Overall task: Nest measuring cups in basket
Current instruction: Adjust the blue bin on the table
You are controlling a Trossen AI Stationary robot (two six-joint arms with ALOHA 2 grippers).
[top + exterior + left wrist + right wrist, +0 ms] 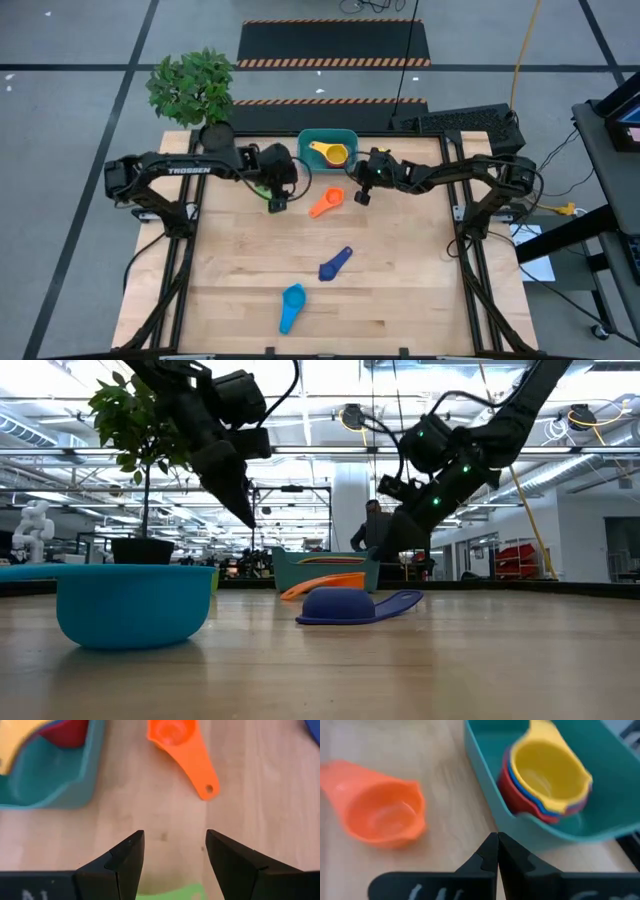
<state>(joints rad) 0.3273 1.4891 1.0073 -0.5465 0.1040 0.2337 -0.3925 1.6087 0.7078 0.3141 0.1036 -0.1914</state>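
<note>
We have the yellow cup stacked over red and blue ones in the basket at the table's far middle. Our left gripper, fingers spread, hangs over the green cup, with the orange cup just right of it. We should centre on green's rim before pinching. Our right gripper moves pressed together beside the basket
</note>
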